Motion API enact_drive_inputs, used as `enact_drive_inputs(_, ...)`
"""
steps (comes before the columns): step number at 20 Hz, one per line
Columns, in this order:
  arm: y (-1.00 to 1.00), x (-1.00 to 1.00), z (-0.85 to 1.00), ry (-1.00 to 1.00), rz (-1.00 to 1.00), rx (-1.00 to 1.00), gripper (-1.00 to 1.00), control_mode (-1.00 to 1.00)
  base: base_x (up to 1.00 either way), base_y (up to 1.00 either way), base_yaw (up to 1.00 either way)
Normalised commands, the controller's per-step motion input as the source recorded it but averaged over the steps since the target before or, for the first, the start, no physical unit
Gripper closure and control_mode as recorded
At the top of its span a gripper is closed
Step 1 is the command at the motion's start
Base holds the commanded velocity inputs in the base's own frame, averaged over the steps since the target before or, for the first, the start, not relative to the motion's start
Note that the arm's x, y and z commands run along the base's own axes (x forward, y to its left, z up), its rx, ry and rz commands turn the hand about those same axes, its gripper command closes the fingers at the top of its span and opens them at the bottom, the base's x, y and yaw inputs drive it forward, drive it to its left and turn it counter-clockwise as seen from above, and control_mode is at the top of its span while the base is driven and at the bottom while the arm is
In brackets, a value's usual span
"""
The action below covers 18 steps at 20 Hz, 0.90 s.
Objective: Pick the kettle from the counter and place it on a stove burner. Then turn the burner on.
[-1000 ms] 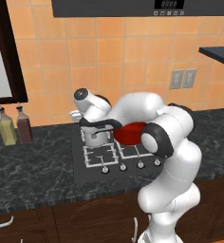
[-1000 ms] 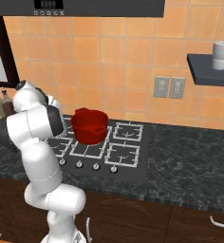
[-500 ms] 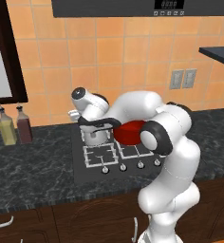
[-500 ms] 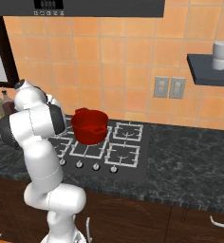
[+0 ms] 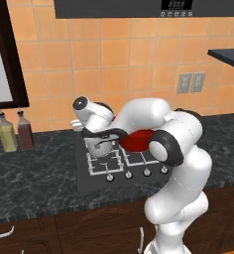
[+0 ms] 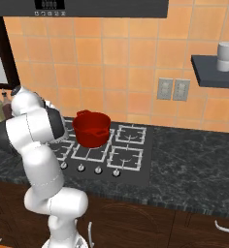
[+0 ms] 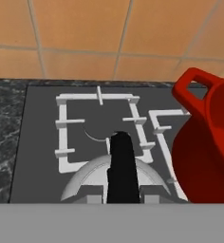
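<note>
Silvery kettle [image 7: 115, 178] hangs low-centre in the hand view, its black handle clamped by the closed end effector [image 7: 121, 195]. Left base view shows two bottles [image 5: 15, 131] at mid-left; right base view, a cup [image 6: 228, 51] upper right.

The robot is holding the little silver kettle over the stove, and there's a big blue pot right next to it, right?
Not quite: the pot is red, not blue, as the hand view shows. The rest holds: the jaws are closed on the kettle by its black handle, over the stove, with the pot right beside it.

The claw [image 5: 100, 137] grips the kettle [image 5: 99, 147] above a stove burner [image 5: 104, 162].
</note>
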Motion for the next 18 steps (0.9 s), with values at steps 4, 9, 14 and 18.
enact_drive_inputs(4,0.00,0.00,-0.59,-0.08,-0.01,0.06,1.00,-1.00,0.00,0.00,0.00)
enact_drive_inputs(9,0.00,-0.18,-0.22,0.00,-0.02,0.14,1.00,-1.00,0.00,0.00,0.00)
enact_drive_inputs(14,-0.01,-0.13,-0.49,0.00,-0.04,0.16,1.00,-1.00,0.00,0.00,0.00)
enact_drive_inputs(18,-0.04,-0.04,-0.70,0.00,-0.05,0.18,1.00,-1.00,0.00,0.00,0.00)
